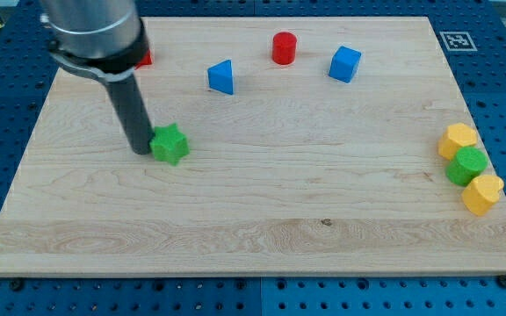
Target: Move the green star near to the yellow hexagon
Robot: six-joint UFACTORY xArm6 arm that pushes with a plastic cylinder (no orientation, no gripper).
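Tip at the star
My tip (140, 149), smooth dark rod end, gripping nothing, touching green star (170, 143) on pale wooden board (262, 219).

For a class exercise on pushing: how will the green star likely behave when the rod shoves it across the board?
The green star sits flat and squat, so it probably slides, not rolls. My tip touches its left side; an off-centre push may spin it.

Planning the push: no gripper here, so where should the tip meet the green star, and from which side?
Press my tip on the green star's left face, where it already sits. The yellow blocks lie far toward the view's right, so push rightward.
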